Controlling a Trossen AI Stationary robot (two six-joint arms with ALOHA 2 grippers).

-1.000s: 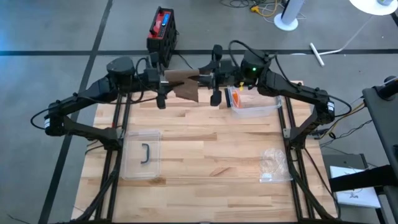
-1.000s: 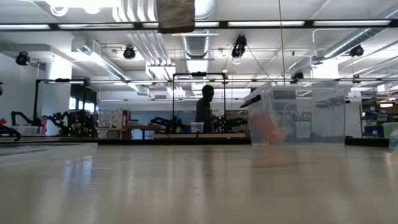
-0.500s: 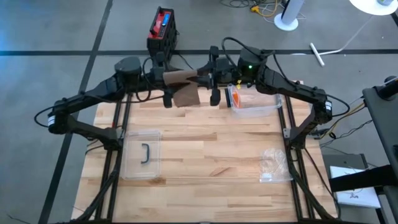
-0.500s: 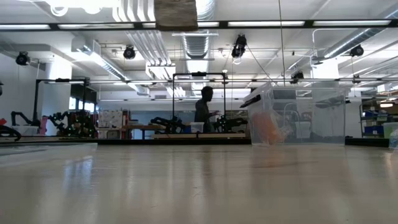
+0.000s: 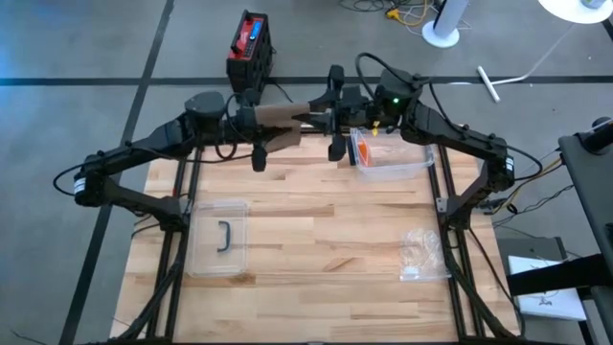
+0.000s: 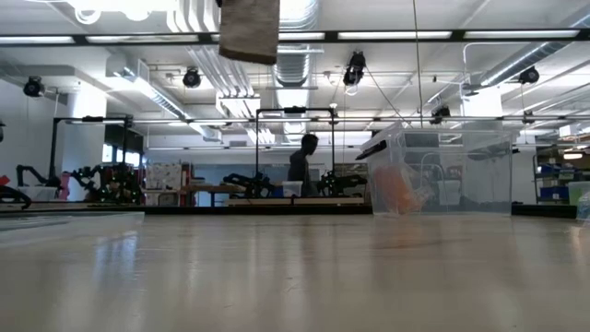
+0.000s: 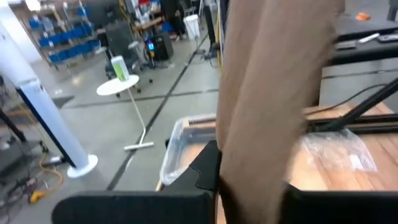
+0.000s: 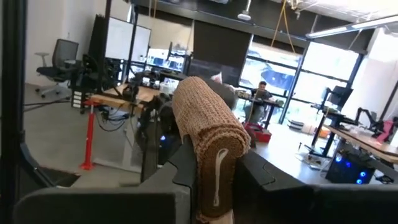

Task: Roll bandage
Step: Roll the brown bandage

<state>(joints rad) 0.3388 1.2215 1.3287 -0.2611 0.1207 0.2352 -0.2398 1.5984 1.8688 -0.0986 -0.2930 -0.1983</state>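
Bandage (image 5: 278, 117) between both grippers' fingers (image 8: 186, 163), above table (image 5: 316, 240).

Light is even and fairly bright, coming from long ceiling strip lights (image 6: 387, 35) that run across the room in the low view. They throw a pale sheen over the near part of the surface (image 6: 295, 277), which looks soft and out of focus there. From above, the wooden planks are evenly lit, with only faint shadows under the arms. In the left wrist view the bandage (image 7: 267, 93) is heavily blurred. The right wrist view is sharper, with bright windows (image 8: 323, 62) glaring far behind.
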